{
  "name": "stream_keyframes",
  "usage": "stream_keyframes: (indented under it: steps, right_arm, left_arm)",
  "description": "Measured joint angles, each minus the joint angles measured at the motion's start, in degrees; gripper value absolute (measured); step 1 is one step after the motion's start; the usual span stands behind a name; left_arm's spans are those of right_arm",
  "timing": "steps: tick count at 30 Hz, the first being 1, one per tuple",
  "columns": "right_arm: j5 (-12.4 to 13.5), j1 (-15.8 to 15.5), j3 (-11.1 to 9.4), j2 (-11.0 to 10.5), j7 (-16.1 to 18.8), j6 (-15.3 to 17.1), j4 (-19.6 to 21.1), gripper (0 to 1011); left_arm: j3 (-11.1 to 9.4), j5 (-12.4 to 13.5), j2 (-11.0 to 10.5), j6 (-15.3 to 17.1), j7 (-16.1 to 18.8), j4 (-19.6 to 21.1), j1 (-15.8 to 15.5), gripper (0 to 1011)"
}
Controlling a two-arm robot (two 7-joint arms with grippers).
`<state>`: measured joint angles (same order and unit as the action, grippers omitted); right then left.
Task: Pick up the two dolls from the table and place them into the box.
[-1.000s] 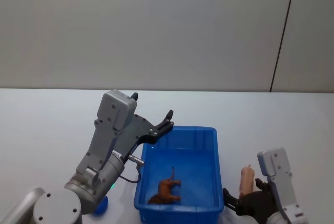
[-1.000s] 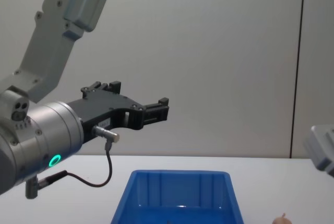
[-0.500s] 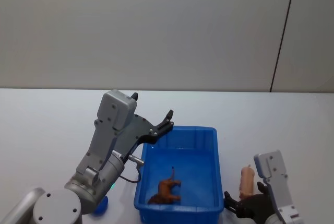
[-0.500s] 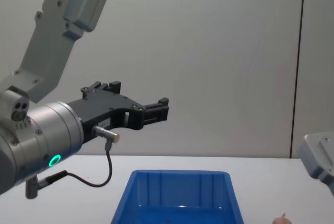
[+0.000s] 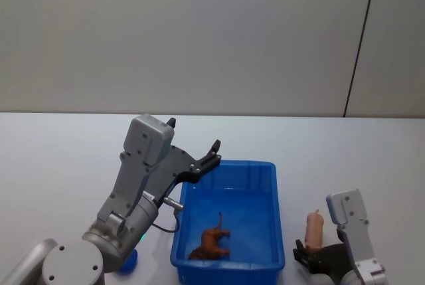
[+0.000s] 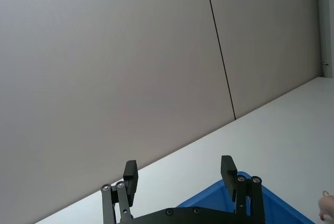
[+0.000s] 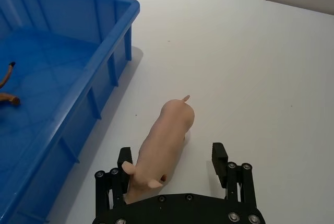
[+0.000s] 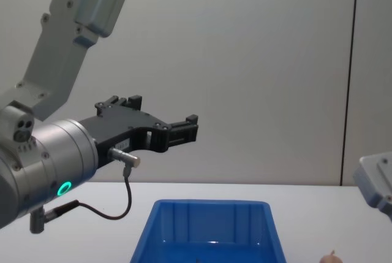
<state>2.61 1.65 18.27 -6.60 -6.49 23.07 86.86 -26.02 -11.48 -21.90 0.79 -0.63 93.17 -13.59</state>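
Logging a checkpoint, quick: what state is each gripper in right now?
Left gripper: open, holding nothing.
Right gripper: open, fingers either side of the pink doll lying on the table, not yet closed on it.

White table (image 5: 53, 165): one box and one loose doll resting on it.
The tabletop is flat and plain and runs back to a grey wall. The blue box (image 5: 229, 270) stands level on it, towards the robot's side. The pink doll (image 5: 313, 228) lies on the bare surface just beside the box's right wall, not touching it, with its length roughly along that wall.
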Motion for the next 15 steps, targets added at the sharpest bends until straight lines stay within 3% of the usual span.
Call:
stream_keyframes:
  steps: [10, 15]
  right_arm:
    - [0.2, 0.1, -0.4, 0.2, 0.4, 0.1, -0.1, 736]
    - [1.0, 0.2, -0.6, 0.4, 1.4, 0.4, -0.5, 538]
  left_arm:
    - [0.0, 0.0, 0.0, 0.0, 0.0, 0.0, 0.0, 1001]
    - [0.0, 0.0, 0.0, 0.0, 0.0, 0.0, 0.0, 1001]
